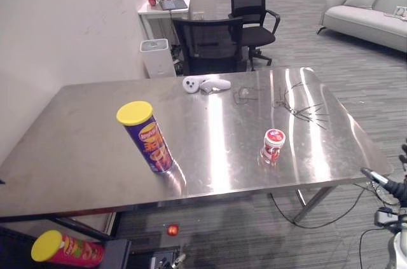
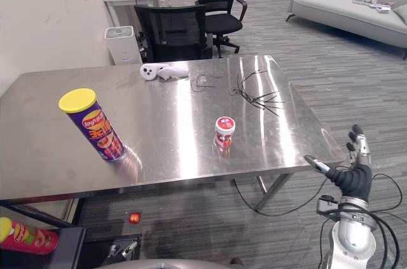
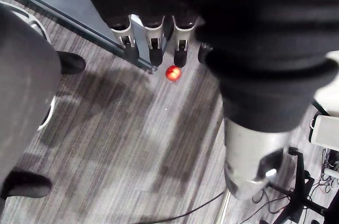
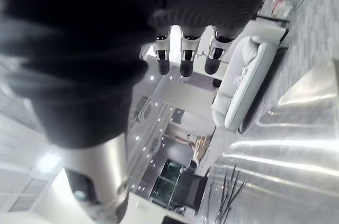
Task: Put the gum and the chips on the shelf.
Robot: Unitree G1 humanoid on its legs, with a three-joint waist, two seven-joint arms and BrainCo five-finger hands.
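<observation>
Closest in, the right hand hangs off the near right corner of the surface, fingers straight and spread, holding nothing. The left hand is low on the other side, fingers straight too and empty, pointing at the floor near a small red ball. Down at the near left a red can lies on its side on something dark; I can't tell whether that is the shelf. On the surface, the gum stands upright on the near right part, forward and to the left of the right hand and well apart from it, so that hand looks the natural one to go for it, reaching in over the front edge. The chips stand on their base further left, yellow lid up, long axis vertical as far as I can judge, well apart from the gum and nearer the left arm's side; a grasp from the side around the can seems called for. Beyond them lie a white controller and black wires, well out of the way.
</observation>
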